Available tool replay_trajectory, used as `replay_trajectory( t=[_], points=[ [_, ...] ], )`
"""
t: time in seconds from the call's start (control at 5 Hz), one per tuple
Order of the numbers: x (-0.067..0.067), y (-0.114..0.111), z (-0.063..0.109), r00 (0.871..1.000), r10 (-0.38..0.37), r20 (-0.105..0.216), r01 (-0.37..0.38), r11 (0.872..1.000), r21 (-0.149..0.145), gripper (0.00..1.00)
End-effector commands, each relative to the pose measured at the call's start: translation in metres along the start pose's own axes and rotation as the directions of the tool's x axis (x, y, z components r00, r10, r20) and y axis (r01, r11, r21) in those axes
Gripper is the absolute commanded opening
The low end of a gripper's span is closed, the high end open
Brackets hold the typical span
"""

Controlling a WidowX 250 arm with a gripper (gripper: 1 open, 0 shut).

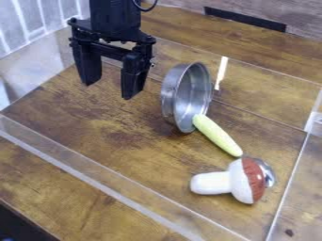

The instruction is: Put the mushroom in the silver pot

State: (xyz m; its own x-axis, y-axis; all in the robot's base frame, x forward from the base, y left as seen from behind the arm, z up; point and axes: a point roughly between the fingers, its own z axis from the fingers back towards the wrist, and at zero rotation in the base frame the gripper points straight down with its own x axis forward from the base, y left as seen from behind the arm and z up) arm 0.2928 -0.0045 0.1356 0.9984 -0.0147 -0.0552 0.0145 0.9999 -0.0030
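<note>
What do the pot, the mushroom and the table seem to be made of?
The silver pot looks like polished metal: bright, with mirror-like reflections on its wall. The mushroom seems to be a plastic toy, with a glossy reddish-brown cap showing a highlight and a smooth cream stem; it could be another moulded material. The table looks like brown wood planks with visible grain and seams, possibly laminate.

place: lab-style test bench | evidence: wooden tabletop [88, 122] fenced by clear plastic walls [75, 155], toy props
</note>
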Motion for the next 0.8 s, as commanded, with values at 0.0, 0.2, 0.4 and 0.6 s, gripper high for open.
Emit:
replay_trajectory(
  t=[0.0,0.2,0.4,0.6],
  points=[
    [0.008,-0.008,-0.013,0.997,-0.073,-0.031,0.073,0.997,0.000,1.00],
    [0.013,-0.042,-0.006,0.957,-0.290,-0.024,0.291,0.956,0.034,1.00],
    [0.020,-0.086,0.000,0.858,-0.514,-0.017,0.514,0.856,0.065,1.00],
    [0.028,-0.137,-0.008,0.728,-0.686,-0.010,0.684,0.725,0.083,1.00]
  ],
)
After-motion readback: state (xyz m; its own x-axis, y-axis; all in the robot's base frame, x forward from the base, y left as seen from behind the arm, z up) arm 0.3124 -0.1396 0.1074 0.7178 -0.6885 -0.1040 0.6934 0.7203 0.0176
